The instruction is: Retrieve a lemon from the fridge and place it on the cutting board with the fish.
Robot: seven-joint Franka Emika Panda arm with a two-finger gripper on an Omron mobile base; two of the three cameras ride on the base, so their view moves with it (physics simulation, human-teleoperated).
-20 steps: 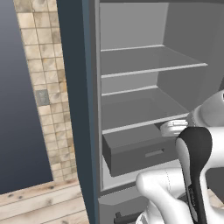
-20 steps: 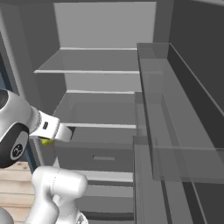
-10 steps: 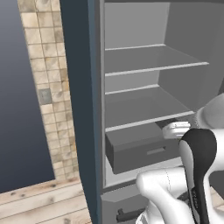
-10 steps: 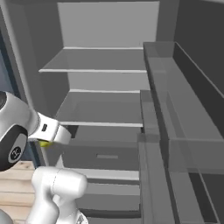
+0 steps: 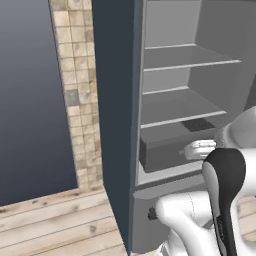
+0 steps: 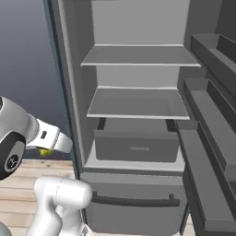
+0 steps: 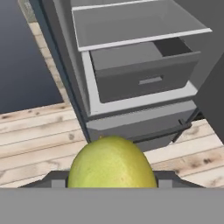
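The fridge [image 6: 138, 115] stands open, its shelves bare and its grey drawer [image 6: 136, 145] pulled partly out below the lower shelf, which leaves the interior reachable. In front of the fridge and outside its opening, the gripper [image 7: 112, 181] carries the lemon [image 7: 112, 164]; the jaws are closed against the fruit's sides, set only as wide as the lemon. In the right base view the lemon [image 6: 45, 151] shows as a yellow sliver under the hand, left of the fridge. Retrieval appears complete; transfer to the cutting board is not yet done.

no readable text, labels or signs
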